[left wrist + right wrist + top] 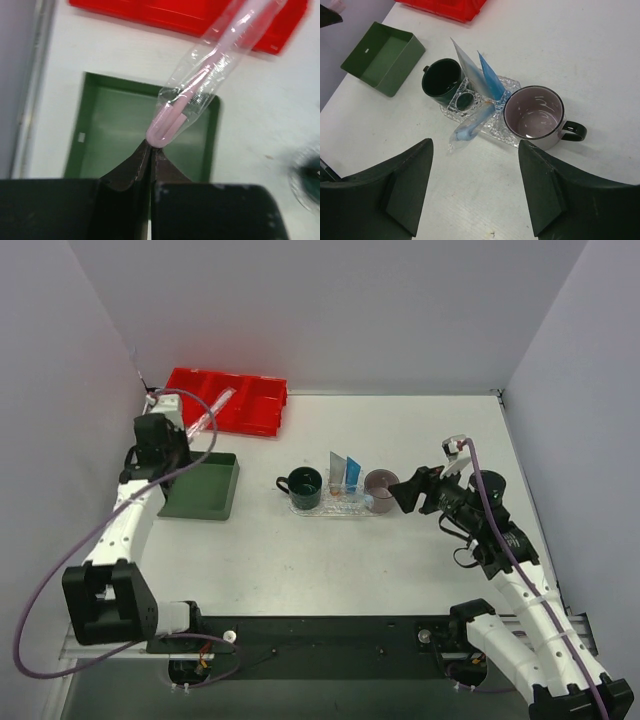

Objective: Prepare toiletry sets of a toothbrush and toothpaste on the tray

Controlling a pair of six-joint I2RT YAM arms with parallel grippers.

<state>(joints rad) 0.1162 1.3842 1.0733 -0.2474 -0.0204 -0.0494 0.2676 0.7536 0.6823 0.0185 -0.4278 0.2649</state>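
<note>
The white table (400, 560) stands between pale lilac walls. The left gripper (148, 150) is clenched on the end of a pink toothbrush (200, 85) in clear wrap, which slants up and away from its fingertips. Under it lies the dark green tray (105, 130), with the red bin (165, 15) beyond. The right gripper (475, 150) gapes wide and empty. Just ahead of it sits the clear tray (497, 131), flanked by a green mug (440, 80) and a grey mug (535, 115). A blue toothpaste (491, 80) and a white-grey toothpaste (467, 67) stand upright on it. A second toothbrush (470, 127) slants off its near edge toward the gripper.

white arm links (125, 530), black joints (108, 602), purple cables (16, 645), black jaws.
</note>
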